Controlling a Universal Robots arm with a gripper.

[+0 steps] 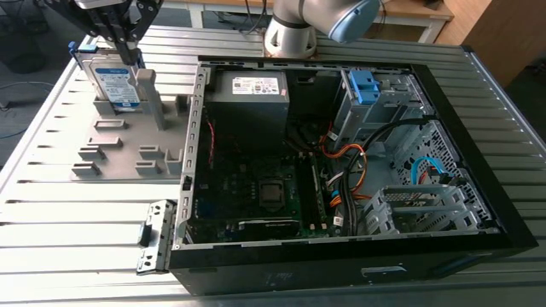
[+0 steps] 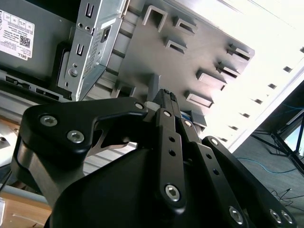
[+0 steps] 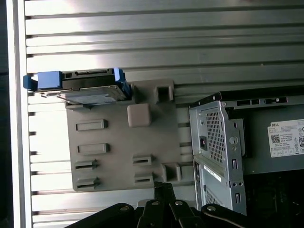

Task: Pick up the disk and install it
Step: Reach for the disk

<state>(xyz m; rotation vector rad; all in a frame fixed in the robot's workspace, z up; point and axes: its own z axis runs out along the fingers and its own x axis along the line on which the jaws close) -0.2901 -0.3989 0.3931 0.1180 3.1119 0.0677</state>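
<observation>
The disk (image 1: 115, 82) stands upright on its edge in a slot at the far corner of the grey fixture plate (image 1: 128, 150), at the exterior view's left. It is silver with a white-and-blue label and blue rails. The first wrist view looks down on the disk's top edge (image 3: 90, 89). My gripper (image 1: 129, 51) hangs just above and beside the disk's top, fingers pointing down. In both wrist views the fingertips (image 2: 166, 96) (image 3: 164, 188) are pressed together with nothing between them.
An open black computer case (image 1: 477, 147) lies at the exterior view's right. Inside are a grey power supply (image 1: 256, 96) with a white sticker, a blue bracket (image 1: 362, 86) in the drive cage, and loose cables (image 1: 350, 173). The slatted metal table (image 1: 77, 217) carries everything.
</observation>
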